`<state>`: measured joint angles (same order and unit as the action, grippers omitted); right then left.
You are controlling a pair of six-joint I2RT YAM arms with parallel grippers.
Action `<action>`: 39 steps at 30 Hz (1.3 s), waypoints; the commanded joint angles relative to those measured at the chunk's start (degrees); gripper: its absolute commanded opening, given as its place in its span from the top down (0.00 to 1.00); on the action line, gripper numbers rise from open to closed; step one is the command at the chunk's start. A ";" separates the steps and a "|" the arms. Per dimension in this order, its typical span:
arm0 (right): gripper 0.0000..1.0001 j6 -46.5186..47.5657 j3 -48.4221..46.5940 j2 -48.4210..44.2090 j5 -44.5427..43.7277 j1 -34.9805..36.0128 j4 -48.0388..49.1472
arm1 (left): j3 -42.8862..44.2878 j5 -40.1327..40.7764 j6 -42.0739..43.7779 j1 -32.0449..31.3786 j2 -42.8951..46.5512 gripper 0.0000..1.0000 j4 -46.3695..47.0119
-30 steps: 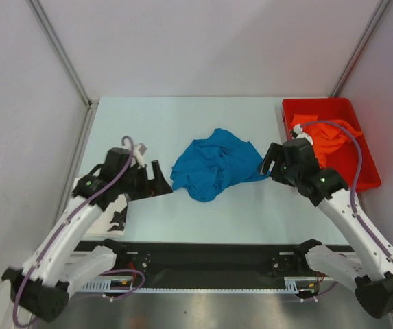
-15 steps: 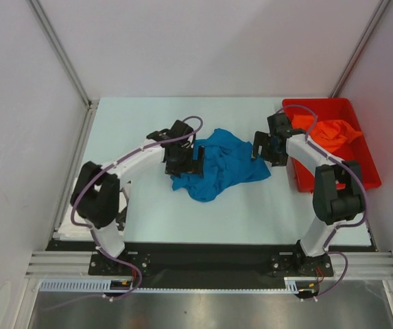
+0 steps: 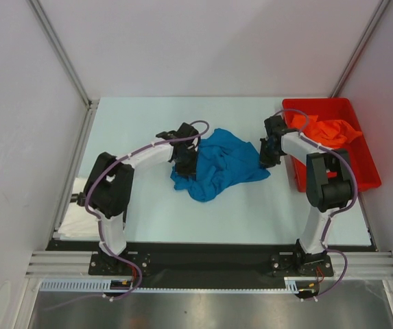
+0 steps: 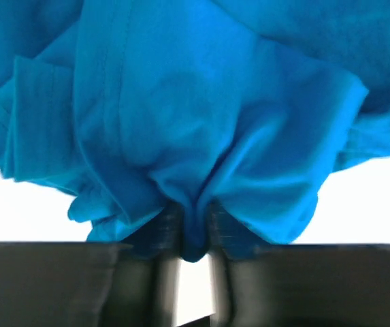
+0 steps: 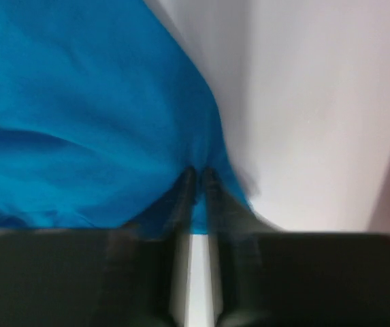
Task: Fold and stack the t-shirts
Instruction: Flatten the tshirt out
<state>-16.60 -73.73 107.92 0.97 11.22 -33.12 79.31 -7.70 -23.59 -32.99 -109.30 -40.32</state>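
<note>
The crumpled blue t-shirt [image 3: 222,163] lies mid-table. My left gripper [image 3: 186,162] is at its left edge; in the left wrist view it [image 4: 195,231] is shut on a bunched fold of the blue t-shirt [image 4: 201,122]. My right gripper [image 3: 268,153] is at the shirt's right edge. The right wrist view shows it [image 5: 198,182] pinched shut on the hem of the blue t-shirt [image 5: 79,116]. An orange t-shirt [image 3: 333,130] sits crumpled in the red bin [image 3: 362,179]. The white blotched t-shirt cannot be made out.
The red bin stands at the table's right side, close beside my right arm's forearm [image 3: 299,144]. Pale walls with metal posts [image 3: 59,51] close in the left, back and right. Bare table [image 3: 251,212] lies in front of the blue shirt.
Both grippers were open at the blue shirt's edges half a second ago and have now closed on its cloth. Both arms moved well down and sideways.
</note>
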 commanded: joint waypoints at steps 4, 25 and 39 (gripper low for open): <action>1.00 0.60 -3.16 -3.83 -4.39 0.20 -2.63 | 0.67 4.61 0.04 -0.14 11.35 1.00 -0.46; 1.00 -5.64 -15.28 -64.67 -8.12 13.03 -23.04 | 10.24 23.69 -0.58 -0.05 59.28 1.00 -18.30; 1.00 -6.87 -17.24 -63.01 -1.41 12.95 -18.31 | 12.45 22.03 1.71 -0.05 58.93 1.00 -15.32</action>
<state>-22.76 -90.65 43.38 -1.89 24.21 -55.31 92.77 13.23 -23.75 -32.99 -49.54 -57.89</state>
